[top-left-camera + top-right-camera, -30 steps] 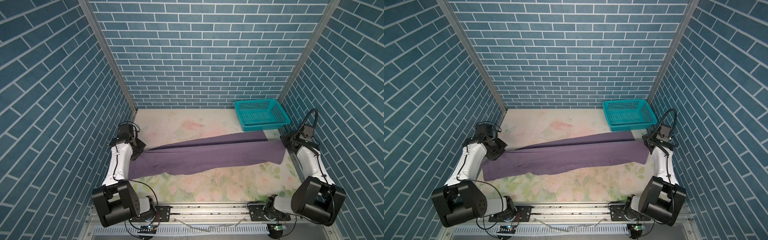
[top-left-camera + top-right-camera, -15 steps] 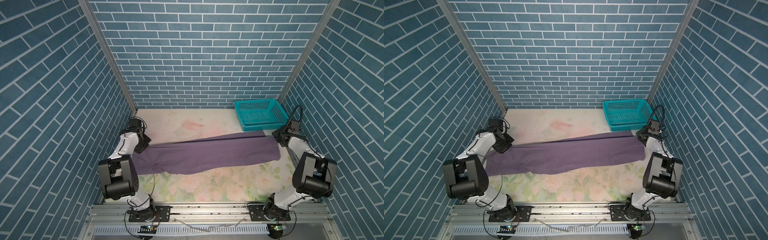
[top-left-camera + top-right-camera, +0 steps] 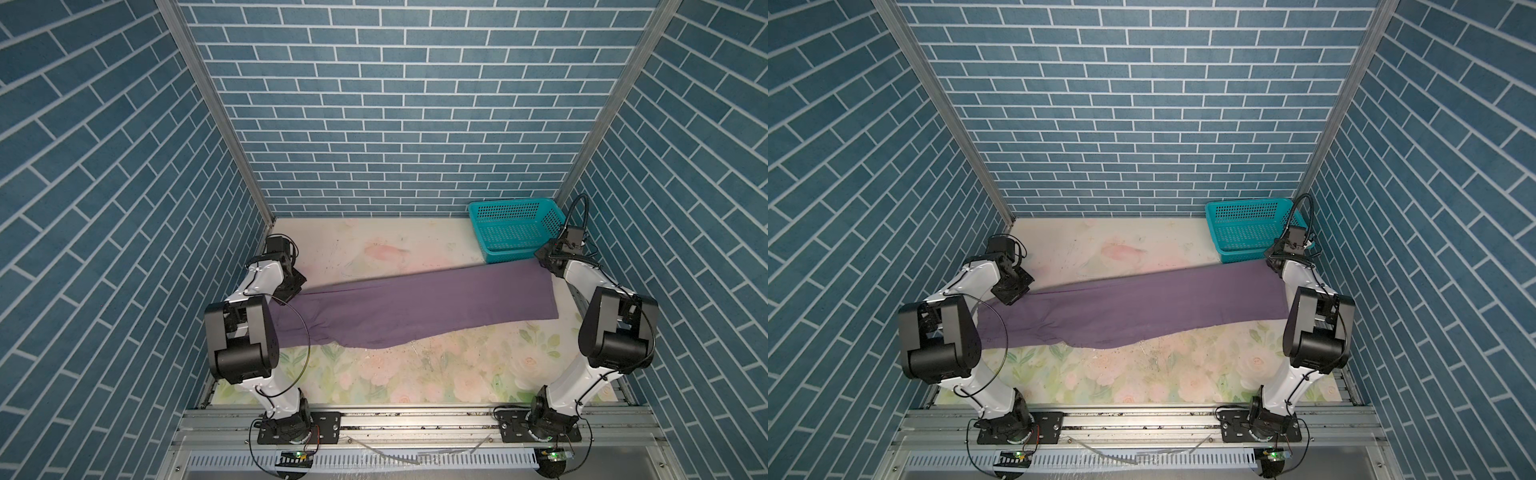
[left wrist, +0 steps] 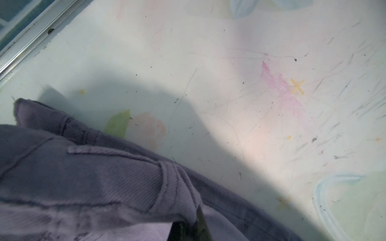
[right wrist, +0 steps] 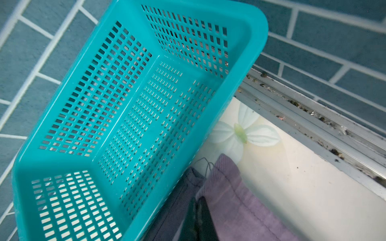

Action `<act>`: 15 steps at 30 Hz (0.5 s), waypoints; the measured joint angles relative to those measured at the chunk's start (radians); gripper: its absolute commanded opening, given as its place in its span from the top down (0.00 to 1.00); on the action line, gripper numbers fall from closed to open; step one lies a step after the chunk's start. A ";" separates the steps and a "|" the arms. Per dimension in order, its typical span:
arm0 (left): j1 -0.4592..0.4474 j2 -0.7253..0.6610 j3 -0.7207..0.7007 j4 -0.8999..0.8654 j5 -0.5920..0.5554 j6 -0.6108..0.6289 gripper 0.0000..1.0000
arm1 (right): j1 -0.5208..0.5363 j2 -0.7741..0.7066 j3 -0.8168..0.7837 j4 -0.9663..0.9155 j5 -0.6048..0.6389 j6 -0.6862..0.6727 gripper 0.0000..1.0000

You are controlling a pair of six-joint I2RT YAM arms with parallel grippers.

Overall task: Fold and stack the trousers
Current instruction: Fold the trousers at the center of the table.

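My left gripper [image 3: 299,290] is clamped tight on the trousers [image 3: 415,305]. In the left wrist view a dark finger [image 4: 201,224] pokes out from under the cloth, which bunches round it at the waistband (a belt loop and a seam sit just beside the pinch). My right gripper [image 3: 547,268] is closed just as hard on the other end. The right wrist view shows its dark fingers [image 5: 200,219] biting a stitched hem corner, with a loose thread curling off the edge.

Between the two grips the trousers [image 3: 1142,307] stretch across the table [image 3: 415,374], waist end at my left, hem end at my right. The far edge runs nearly straight from gripper to gripper with a thin shadow behind it on the left part. The near edge bulges toward me around the middle and lies on the floral surface. Both legs seem stacked one on the other, though I cannot tell how neatly.

Past the right gripper [image 3: 1273,268], the teal basket [image 3: 513,204] stands in the far right corner. In the right wrist view its near wall [image 5: 177,162] sits just beside the held hem [image 5: 240,204]; I cannot tell whether they touch. Blue brick walls close in the table on three sides.
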 measured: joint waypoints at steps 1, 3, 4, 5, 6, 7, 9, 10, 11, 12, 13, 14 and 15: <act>-0.001 0.006 0.001 0.001 -0.001 0.000 0.86 | 0.002 0.003 0.001 0.003 0.003 -0.003 1.00; -0.003 0.022 0.006 0.006 -0.008 0.000 0.73 | 0.004 0.012 0.001 0.006 0.011 -0.010 1.00; -0.003 0.029 0.009 0.009 -0.017 0.000 0.71 | 0.004 0.018 0.001 0.009 0.017 -0.011 1.00; -0.002 0.037 0.013 0.013 -0.029 -0.001 0.71 | 0.004 0.024 0.001 0.013 0.026 -0.013 1.00; 0.001 0.043 0.018 0.017 -0.039 -0.002 0.71 | 0.003 0.032 0.001 0.017 0.035 -0.014 1.00; 0.003 0.047 0.020 0.021 -0.047 -0.002 0.70 | 0.002 0.038 0.001 0.023 0.042 -0.014 1.00; 0.005 0.049 0.024 0.030 -0.068 -0.001 0.67 | 0.001 0.050 0.001 0.032 0.053 -0.014 1.00; 0.005 0.050 0.025 0.032 -0.074 -0.001 0.65 | 0.000 0.055 0.001 0.037 0.057 -0.013 1.00; 0.005 0.053 0.029 0.032 -0.079 -0.001 0.63 | 0.000 0.060 0.001 0.042 0.060 -0.013 1.00; 0.006 0.060 0.038 0.032 -0.084 -0.003 0.61 | 0.000 0.064 0.001 0.048 0.062 -0.013 1.00; 0.006 0.067 0.047 0.033 -0.089 -0.002 0.60 | 0.000 0.068 0.001 0.053 0.062 -0.013 0.99; 0.006 0.076 0.058 0.031 -0.092 -0.002 0.60 | 0.000 0.073 0.001 0.059 0.062 -0.012 0.91; 0.005 0.086 0.072 0.031 -0.095 -0.002 0.59 | 0.000 0.079 0.001 0.063 0.061 -0.010 0.83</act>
